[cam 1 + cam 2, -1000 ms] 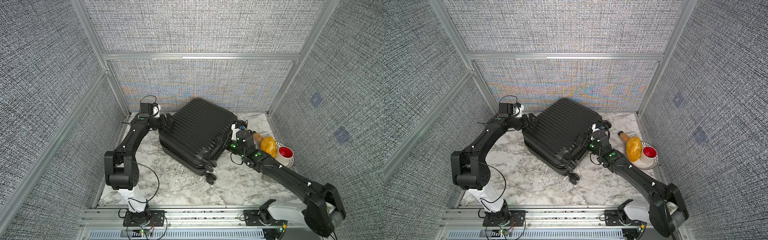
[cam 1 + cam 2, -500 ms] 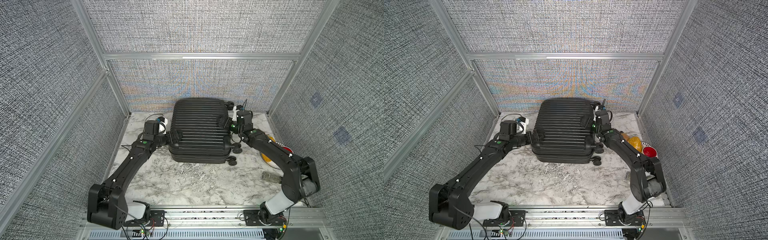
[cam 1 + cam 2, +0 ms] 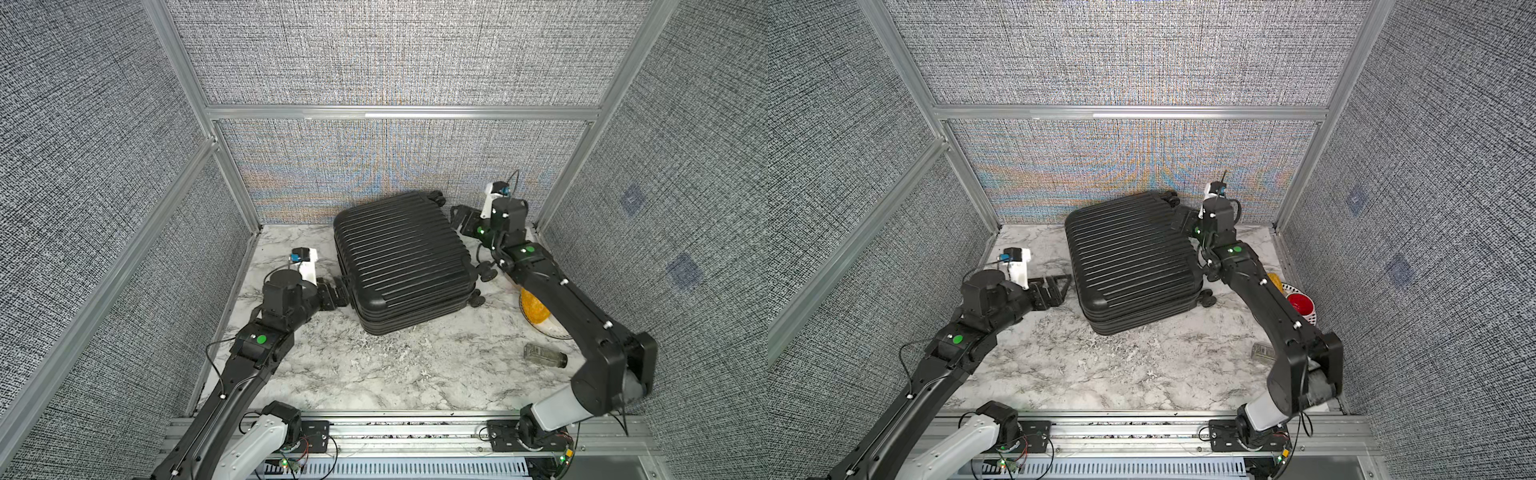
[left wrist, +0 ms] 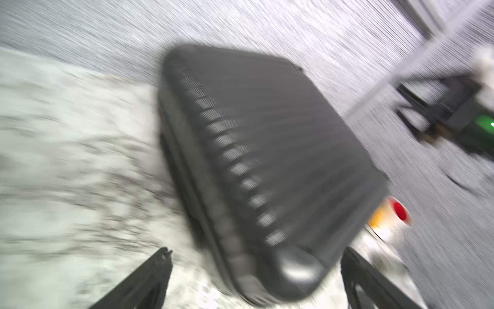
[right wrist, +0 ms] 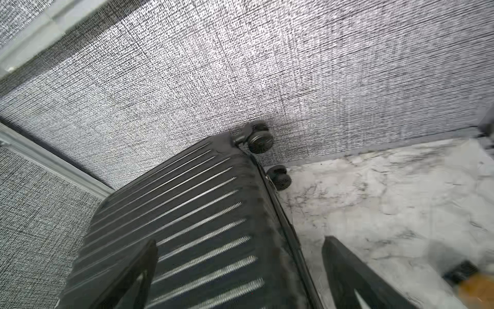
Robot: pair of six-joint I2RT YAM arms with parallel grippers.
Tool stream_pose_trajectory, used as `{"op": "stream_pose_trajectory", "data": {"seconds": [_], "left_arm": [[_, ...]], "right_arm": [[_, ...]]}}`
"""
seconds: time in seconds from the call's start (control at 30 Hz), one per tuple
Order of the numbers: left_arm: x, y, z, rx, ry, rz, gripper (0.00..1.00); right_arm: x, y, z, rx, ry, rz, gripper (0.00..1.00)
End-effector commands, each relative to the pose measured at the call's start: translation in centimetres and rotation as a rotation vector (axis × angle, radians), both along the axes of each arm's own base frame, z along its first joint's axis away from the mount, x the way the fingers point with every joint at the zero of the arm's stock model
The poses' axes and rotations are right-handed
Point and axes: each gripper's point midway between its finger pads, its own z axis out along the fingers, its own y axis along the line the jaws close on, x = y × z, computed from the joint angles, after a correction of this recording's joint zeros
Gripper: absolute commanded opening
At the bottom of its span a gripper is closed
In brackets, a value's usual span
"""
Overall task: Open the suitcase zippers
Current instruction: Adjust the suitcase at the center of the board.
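The black ribbed suitcase (image 3: 402,262) (image 3: 1128,257) lies flat on the marble table at the back, with its wheels (image 5: 258,140) toward the right. A thin zipper track (image 5: 300,258) runs along the seam on the wheel side; I cannot make out any pull tabs. My left gripper (image 3: 338,290) (image 4: 256,250) is open at the case's near left corner, which sits between the fingers in the blurred left wrist view. My right gripper (image 3: 459,217) (image 5: 239,244) is open at the back right corner. One finger is over the ribbed top and one over the table.
At the right edge a white plate (image 3: 1310,320) holds a red bowl (image 3: 1300,303) and an orange-yellow item (image 3: 534,309), partly under my right arm. A clear bottle (image 3: 544,356) lies on its side nearer the front. Woven wall panels close in the back and sides.
The suitcase has turned from lying diagonally to nearly square, wheels to the right. My left gripper came from the back left to the near left corner. My right gripper went to the back right.
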Motion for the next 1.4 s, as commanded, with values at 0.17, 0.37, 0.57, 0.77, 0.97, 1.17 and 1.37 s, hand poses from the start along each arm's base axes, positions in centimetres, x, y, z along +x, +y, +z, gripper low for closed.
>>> {"op": "stream_pose_trajectory", "data": {"seconds": [0.17, 0.37, 0.57, 0.77, 0.97, 1.17, 1.37], "left_arm": [[9.6, 6.3, -1.3, 0.127, 0.1, 0.242, 0.99], [19.5, 7.7, 1.2, 0.1, 0.076, 0.25, 0.96], [27.4, 0.9, 1.3, -0.03, 0.029, -0.137, 0.97], [31.2, -3.2, -1.6, -0.159, 0.062, -0.341, 0.99], [31.7, -3.9, -5.2, -0.193, 0.152, -0.386, 0.99], [29.2, -5.7, -5.4, -0.304, 0.175, -0.509, 0.99], [25.6, -5.6, -4.0, -0.307, 0.147, -0.517, 0.99]], "right_arm": [[-10.0, -1.9, -7.6, 0.001, 0.174, -0.074, 0.9], [-14.9, -3.3, -9.7, -0.011, 0.237, -0.079, 0.76], [-16.6, 0.2, -13.8, 0.076, 0.279, 0.122, 0.73], [-16.5, 1.2, -14.4, 0.128, 0.268, 0.147, 0.73], [-14.6, 0.7, -15.2, 0.141, 0.269, 0.057, 0.74], [-12.3, 1.0, -14.8, 0.142, 0.257, 0.036, 0.74], [-9.2, 0.2, -14.0, 0.16, 0.235, 0.035, 0.74]]}}
